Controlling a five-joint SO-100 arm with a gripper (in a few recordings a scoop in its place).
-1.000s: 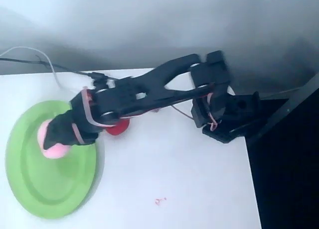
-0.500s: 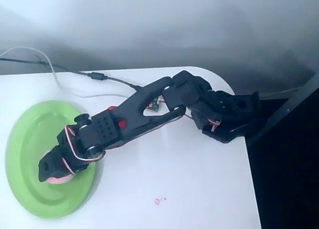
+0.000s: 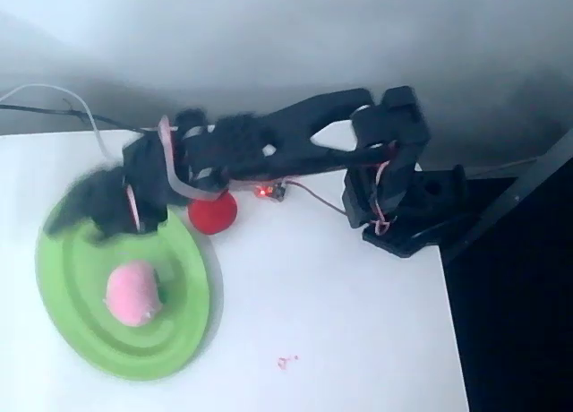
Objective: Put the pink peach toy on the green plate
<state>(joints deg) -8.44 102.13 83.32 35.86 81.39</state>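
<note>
Released pink peach toy on shifted green plate, one each

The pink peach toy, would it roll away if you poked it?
Probably only a little. The pink peach toy looks roundish but fuzzy and soft, so it would likely squash and grip rather than roll far. It lies inside the green plate, whose raised rim would probably stop it.

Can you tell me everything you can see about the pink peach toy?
The pink peach toy is a small, round, soft-looking ball, light pink and fuzzy, with a tiny dark green bit on its right side in the overhead view. It lies on the green plate, near the middle, and touches only the plate. The blurred black gripper is above it in the picture, apart from it, so nothing holds the toy.
</note>
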